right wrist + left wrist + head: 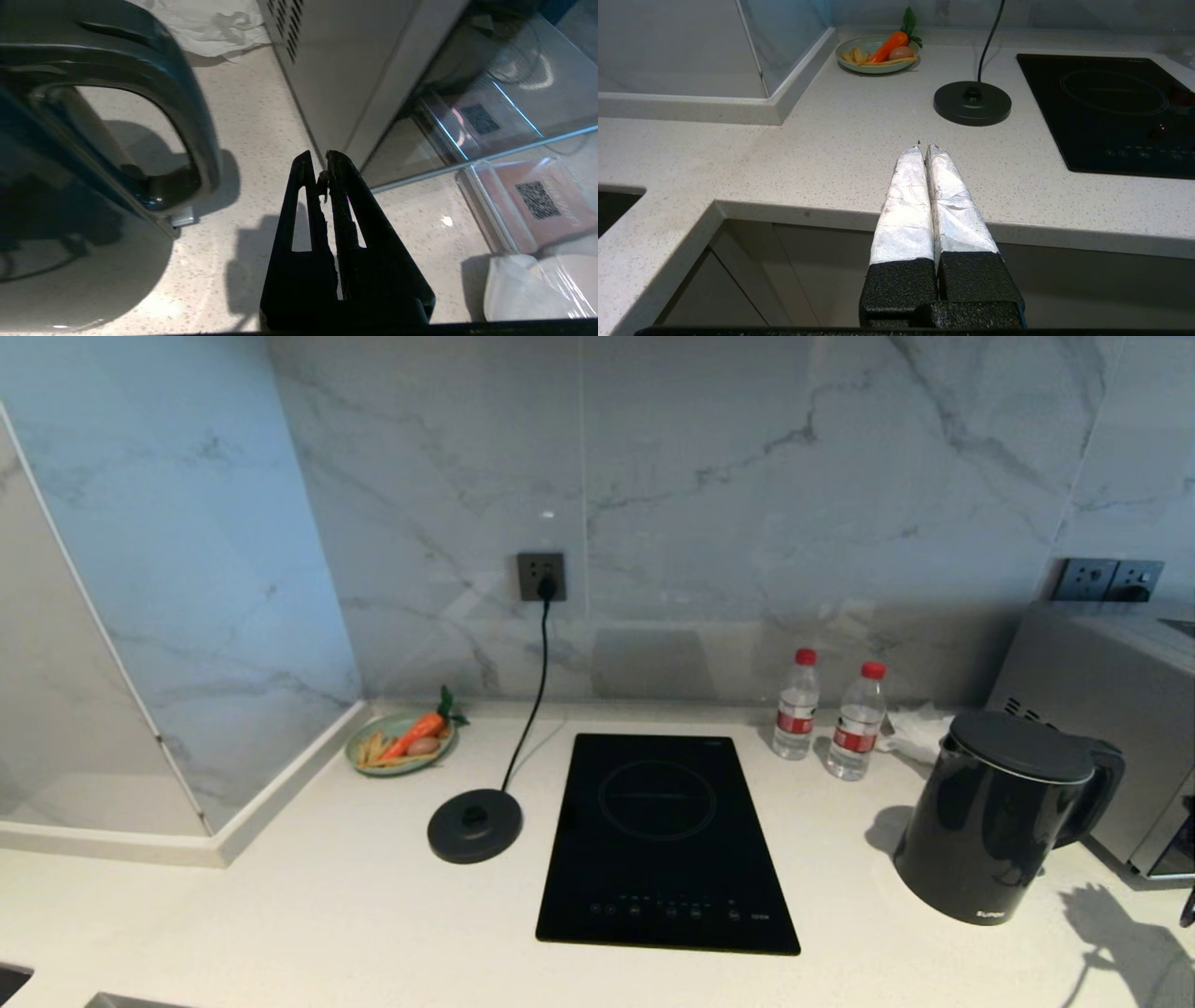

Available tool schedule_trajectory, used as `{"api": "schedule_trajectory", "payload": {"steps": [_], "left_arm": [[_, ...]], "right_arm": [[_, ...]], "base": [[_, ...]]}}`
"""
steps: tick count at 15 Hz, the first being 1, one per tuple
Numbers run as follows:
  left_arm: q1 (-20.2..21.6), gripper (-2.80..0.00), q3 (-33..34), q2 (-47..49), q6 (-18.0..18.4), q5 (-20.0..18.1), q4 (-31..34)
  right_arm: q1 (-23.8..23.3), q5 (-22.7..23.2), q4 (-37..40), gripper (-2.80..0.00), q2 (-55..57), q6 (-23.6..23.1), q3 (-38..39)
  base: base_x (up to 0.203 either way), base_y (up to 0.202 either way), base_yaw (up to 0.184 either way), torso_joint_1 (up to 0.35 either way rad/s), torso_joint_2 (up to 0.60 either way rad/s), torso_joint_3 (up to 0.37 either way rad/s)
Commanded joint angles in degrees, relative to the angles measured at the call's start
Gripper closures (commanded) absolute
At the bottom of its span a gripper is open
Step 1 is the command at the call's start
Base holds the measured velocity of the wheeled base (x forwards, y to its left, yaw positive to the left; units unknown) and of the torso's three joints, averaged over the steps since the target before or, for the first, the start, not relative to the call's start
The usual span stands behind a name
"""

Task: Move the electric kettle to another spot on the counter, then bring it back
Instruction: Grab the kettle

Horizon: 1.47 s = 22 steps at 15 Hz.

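Note:
The glossy black electric kettle point(994, 821) stands upright at the right end of the white speckled counter point(373, 896), lid on, loop handle point(1100, 784) turned right. In the right wrist view its handle point(187, 112) and dark body point(60, 196) fill one side. My right gripper point(320, 161) hovers over the counter just beside that handle, shut and holding nothing. My left gripper point(923, 147), its fingers wrapped in white tape, is shut and empty above the counter's front edge, far from the kettle.
The kettle's round black base disc point(474, 824) with its cord sits left of the black cooktop point(667, 840). A green plate of food point(401, 744) is in the back corner. Two water bottles point(826, 717) and a grey appliance point(1120, 709) stand near the kettle.

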Motion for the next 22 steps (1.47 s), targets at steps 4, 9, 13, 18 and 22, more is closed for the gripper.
{"api": "schedule_trajectory", "payload": {"steps": [4, 9, 13, 18, 22], "left_arm": [[0.0, 0.0, 0.0, 0.0, 0.0, 0.1, 0.0], [0.0, 0.0, 0.0, 0.0, 0.0, 0.0, 0.0], [0.0, 0.0, 0.0, 0.0, 0.0, 0.0, 0.0], [0.0, 0.0, 0.0, 0.0, 0.0, 0.0, 0.0], [0.0, 0.0, 0.0, 0.0, 0.0, 0.0, 0.0]], "right_arm": [[1.9, -0.9, -0.9, 0.0, 1.8, -0.2, -0.8], [2.3, -1.0, -1.2, -2.8, 2.1, -0.5, 0.0], [4.1, -2.3, -6.4, -2.8, 3.5, -0.5, 1.8], [4.4, -3.1, -14.9, -2.8, 8.0, -0.6, 3.2], [5.2, -2.7, -16.2, -2.8, 9.6, -0.6, 3.1]], "base": [[0.0, 0.0, 0.0, 0.0, 0.0, 0.0], [0.0, 0.0, 0.0, 0.0, 0.0, 0.0], [0.0, 0.0, 0.0, 0.0, 0.0, 0.0], [0.0, 0.0, 0.0, 0.0, 0.0, 0.0], [0.0, 0.0, 0.0, 0.0, 0.0, 0.0]]}}
